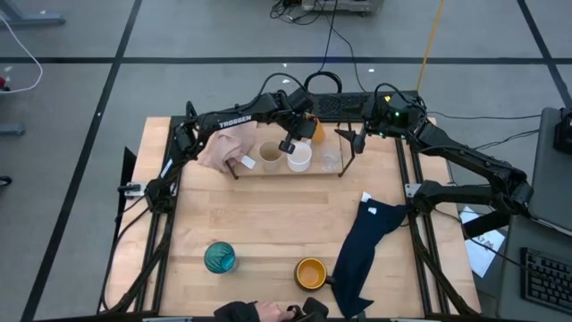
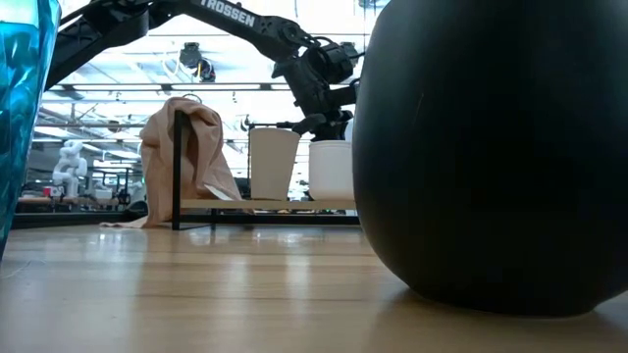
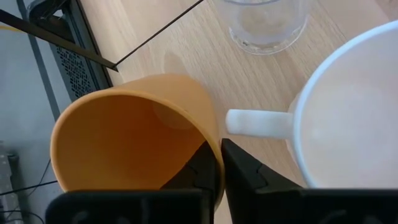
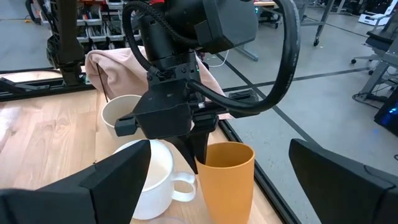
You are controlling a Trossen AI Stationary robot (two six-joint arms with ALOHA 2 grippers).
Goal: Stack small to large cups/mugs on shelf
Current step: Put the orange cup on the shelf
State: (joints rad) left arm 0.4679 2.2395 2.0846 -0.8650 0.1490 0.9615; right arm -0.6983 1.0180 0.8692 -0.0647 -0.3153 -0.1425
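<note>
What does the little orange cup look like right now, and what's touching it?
The small orange cup is plain, smooth and matte, like plastic, with no handle and nothing visible inside. It stands upright on the shelf at its far edge, beside the white mug. The left gripper pinches its rim, one finger inside and one outside.

In the low view a large dark rounded object [image 2: 491, 147] sits against the lens and hides the right half of the desk. The teal ribbed glass [image 2: 20, 108] is cut off by the left edge there. In the left wrist view the white handled mug [image 3: 348, 112] and the clear glass cup [image 3: 267, 25] run past the edges.
</note>
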